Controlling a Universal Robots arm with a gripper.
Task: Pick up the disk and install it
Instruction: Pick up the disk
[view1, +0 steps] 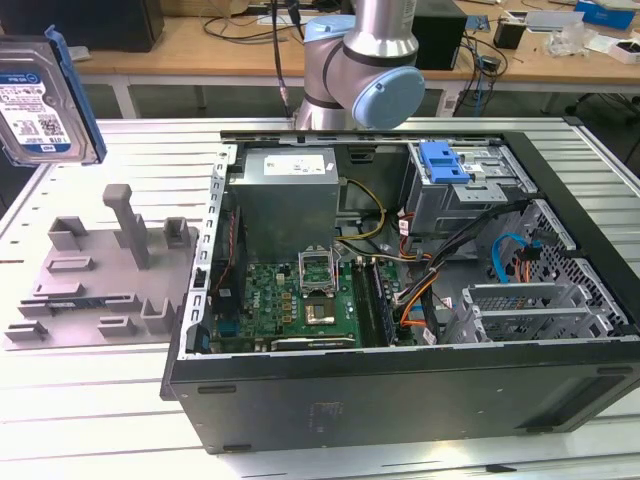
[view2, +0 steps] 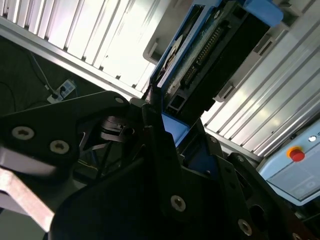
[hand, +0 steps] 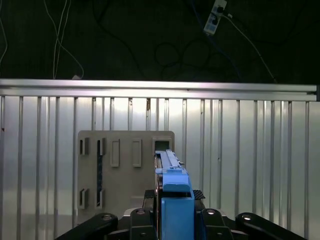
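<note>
You have gripper (hand: 175, 196) clamped on disk (view1: 45, 100), blue carrier frame pinched between jaws. Disk held upright in air at exterior view's left, label facing camera, over grey fixture plate (view1: 100, 270), well apart from open computer case (view1: 400, 390).

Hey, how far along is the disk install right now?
Pickup looks done: the disk is in the air at the exterior view's left, clear of the grey holder tray. In hand: the tool is clamped on it, carrying it edge-on above that tray in the first wrist view. Left: the install itself, since the disk is outside the open computer case.
</note>
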